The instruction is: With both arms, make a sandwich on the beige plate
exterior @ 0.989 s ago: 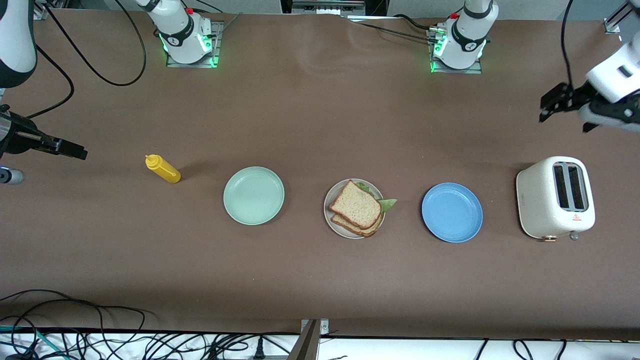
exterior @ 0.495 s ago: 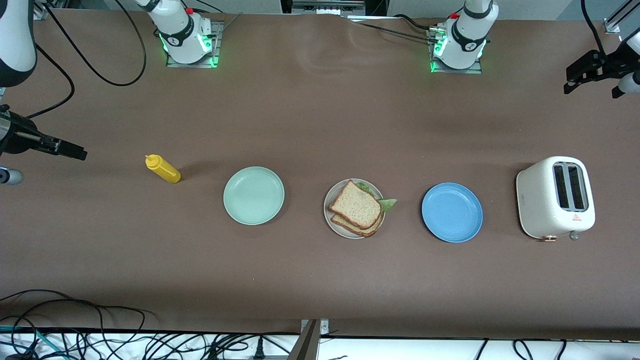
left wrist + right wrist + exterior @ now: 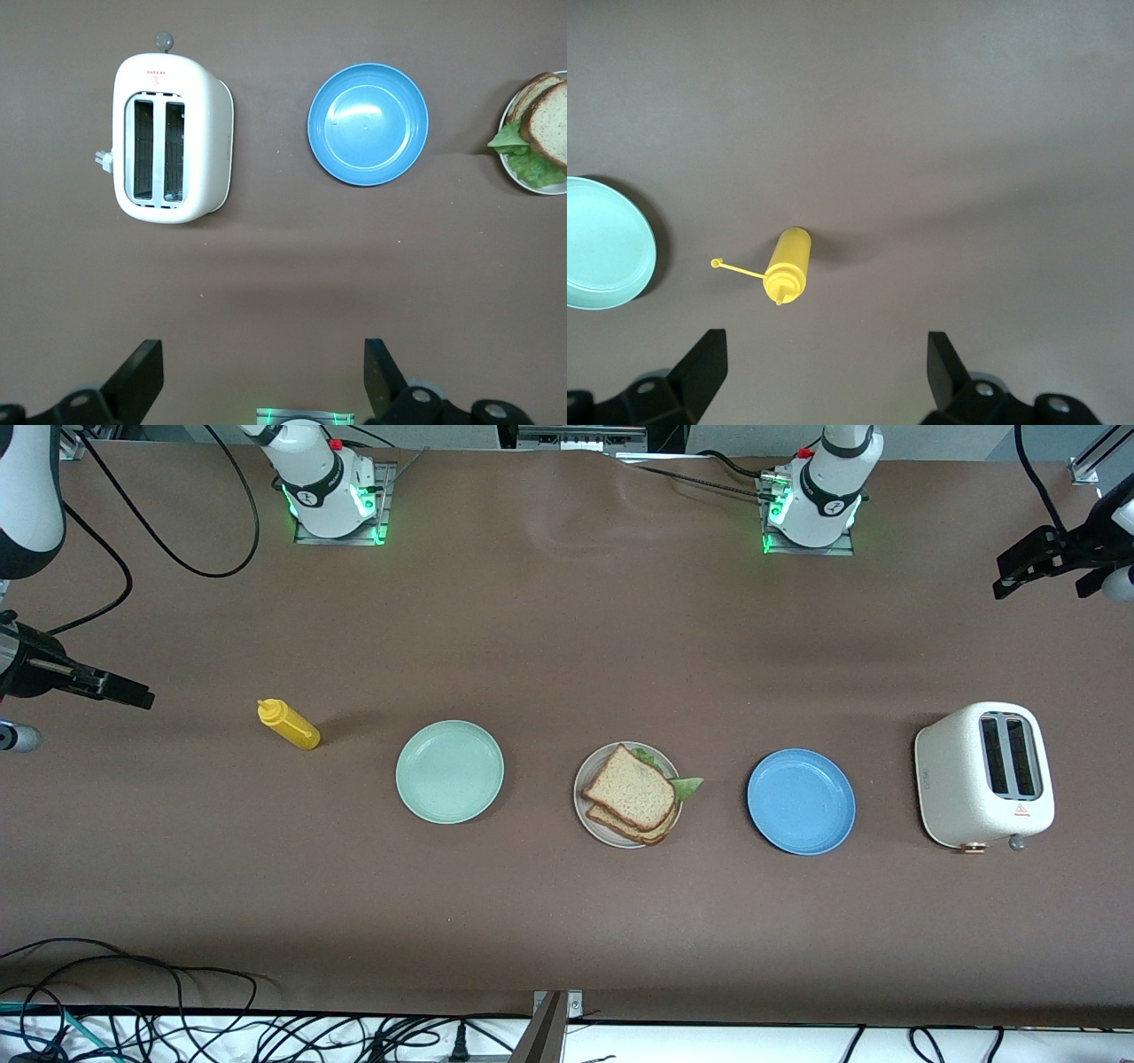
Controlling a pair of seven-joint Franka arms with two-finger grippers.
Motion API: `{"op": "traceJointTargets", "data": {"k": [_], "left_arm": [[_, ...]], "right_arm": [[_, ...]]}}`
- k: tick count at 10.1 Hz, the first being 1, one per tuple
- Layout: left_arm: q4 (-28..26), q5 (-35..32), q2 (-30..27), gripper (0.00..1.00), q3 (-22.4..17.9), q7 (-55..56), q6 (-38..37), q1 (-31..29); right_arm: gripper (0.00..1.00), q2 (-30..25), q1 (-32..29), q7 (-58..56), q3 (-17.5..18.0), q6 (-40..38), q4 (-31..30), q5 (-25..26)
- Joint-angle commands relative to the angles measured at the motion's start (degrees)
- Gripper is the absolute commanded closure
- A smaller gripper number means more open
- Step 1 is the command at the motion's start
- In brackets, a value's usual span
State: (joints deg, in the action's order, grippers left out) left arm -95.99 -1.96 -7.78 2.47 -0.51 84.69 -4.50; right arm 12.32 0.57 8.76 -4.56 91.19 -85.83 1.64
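The sandwich (image 3: 631, 793) lies on the beige plate (image 3: 592, 825) in the middle of the table: two toast slices stacked askew with lettuce poking out between them. The left wrist view catches only the sandwich's edge (image 3: 545, 115) and the plate's rim (image 3: 540, 189). My left gripper (image 3: 1041, 591) hangs open and empty over bare table at the left arm's end; its fingertips (image 3: 146, 359) stand wide apart. My right gripper (image 3: 137, 695) waits open and empty over bare table at the right arm's end, its fingertips (image 3: 713, 350) equally wide apart.
A mint green plate (image 3: 449, 771) and a blue plate (image 3: 801, 802) flank the beige one, both bare. A white toaster (image 3: 985, 775) stands toward the left arm's end. A yellow squeeze bottle (image 3: 289, 724) lies toward the right arm's end. Cables run along the near table edge.
My left gripper has swung away from the toaster toward the table's end and the bases' side. The right arm and the things on the table have not moved.
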Motion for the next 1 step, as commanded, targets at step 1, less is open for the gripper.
{"op": "traceJointTargets", "data": {"k": [1], "left_arm": [[2.2,1.1,1.3,0.00,0.3,0.9,-1.3,-0.1]], "right_arm": [[0.00,-0.1,0.1,0.7,0.1,-0.6,0.9,-0.1]]}}
